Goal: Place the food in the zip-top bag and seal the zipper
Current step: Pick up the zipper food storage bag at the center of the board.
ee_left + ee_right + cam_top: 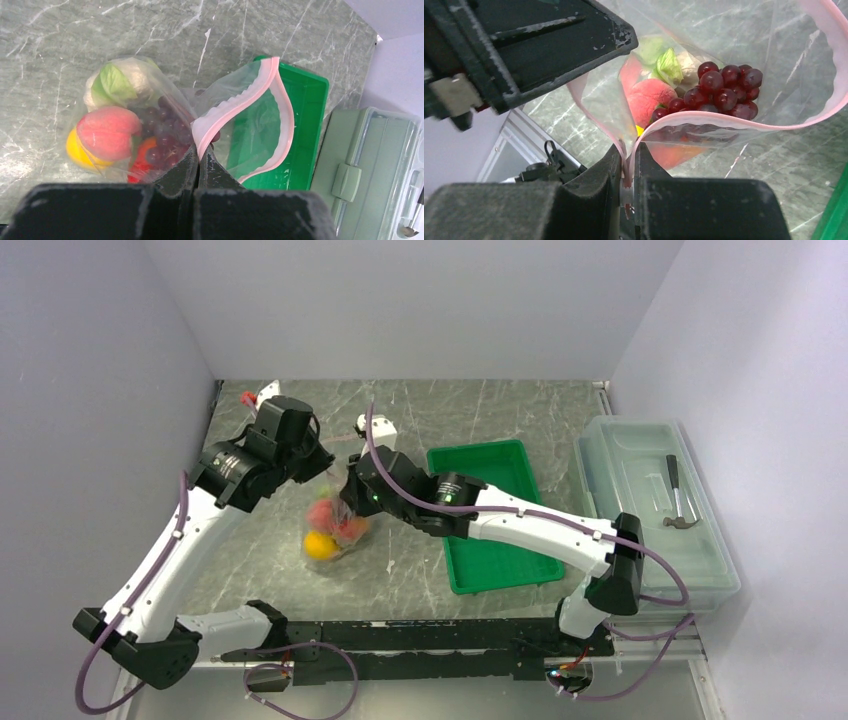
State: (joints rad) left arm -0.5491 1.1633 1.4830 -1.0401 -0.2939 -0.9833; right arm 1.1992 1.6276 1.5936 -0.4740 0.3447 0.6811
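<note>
The left gripper (199,156) is clamped tight, its two dark fingers pressed together on the pale pink zipper (288,120) at one end of the bag's mouth. The right gripper (628,165) has its fingers nearly together too, with only the pink strip nipped between them at the other end. Between the two pinches the mouth of the zip-top bag (335,525) gapes in a wide loop, unsealed.

The food sits low in the bag: a dark red grape bunch (724,90), pale green-white lettuce (117,82), a red-orange fruit (107,132) and a yellow lemon (77,150) at the bottom. Whether the bag's underside rests on the table I cannot tell.

Both arms reach out from the near edge and meet over the left-middle of the table. The left arm rises along the left side and bends inward, wrist angled down toward the bag. The right arm stretches low and long from the near right, crossing over the green tray (500,560) to come at the bag from the right.

The table (450,410) is grey-green marbled stone with pale veins, boxed in by plain white walls on three sides. The tray lies just right of the bag; well to the right stands a clear lidded box (640,470) with a grey hammer (680,500) inside.
</note>
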